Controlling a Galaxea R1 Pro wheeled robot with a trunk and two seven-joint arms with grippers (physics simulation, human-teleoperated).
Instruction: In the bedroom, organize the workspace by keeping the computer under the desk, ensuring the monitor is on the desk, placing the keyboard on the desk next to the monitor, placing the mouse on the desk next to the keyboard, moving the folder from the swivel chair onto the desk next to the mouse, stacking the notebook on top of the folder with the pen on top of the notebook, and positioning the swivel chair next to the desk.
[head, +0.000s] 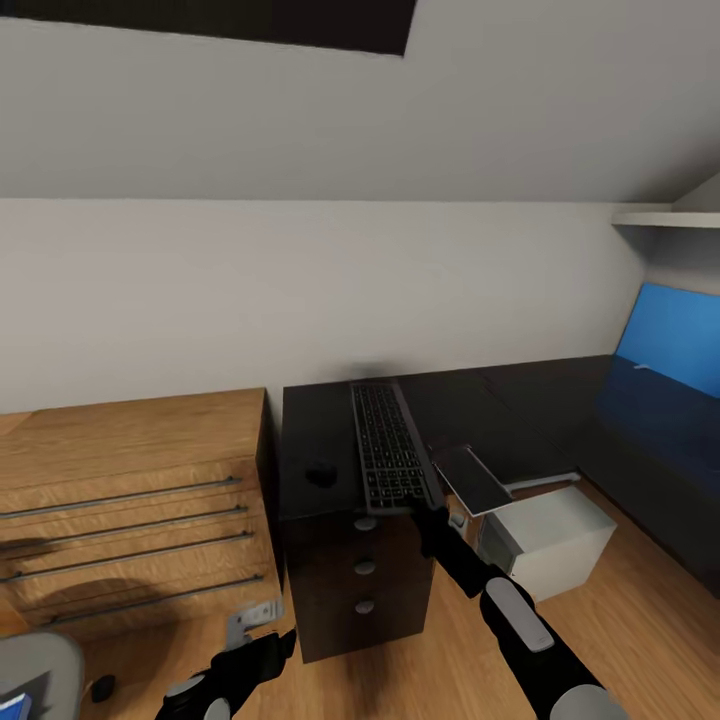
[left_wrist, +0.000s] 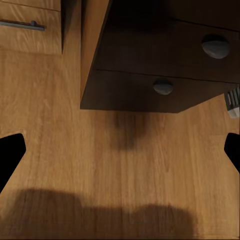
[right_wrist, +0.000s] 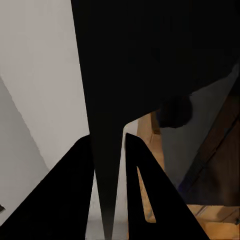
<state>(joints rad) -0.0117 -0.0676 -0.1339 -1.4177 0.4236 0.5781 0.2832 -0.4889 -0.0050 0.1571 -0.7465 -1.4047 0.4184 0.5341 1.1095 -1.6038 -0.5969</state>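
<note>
The dark keyboard (head: 385, 452) is held up lengthwise above the black desk (head: 520, 400), its near end at the front edge. My right gripper (head: 425, 515) is shut on that near end. In the right wrist view the keyboard (right_wrist: 150, 60) narrows to a thin edge pinched between the two fingers of the gripper (right_wrist: 107, 142). The small dark mouse (head: 320, 472) sits on the desk just left of the keyboard and shows as a round blob (right_wrist: 174, 111). My left gripper (head: 262, 650) hangs low over the floor, open and holding nothing (left_wrist: 120, 150). The grey swivel chair (head: 35, 665) with a blue folder corner (head: 14, 706) shows at the bottom left.
A black drawer unit (head: 355, 585) with round knobs (left_wrist: 163, 87) stands under the desk's left end. Low light-wood cabinets (head: 130, 500) stand to its left. A light grey box (head: 550, 540), perhaps the computer, sits on the wood floor (left_wrist: 100, 165) under a slanted dark panel (head: 470, 478). The blue back panel (head: 668, 340) is far right.
</note>
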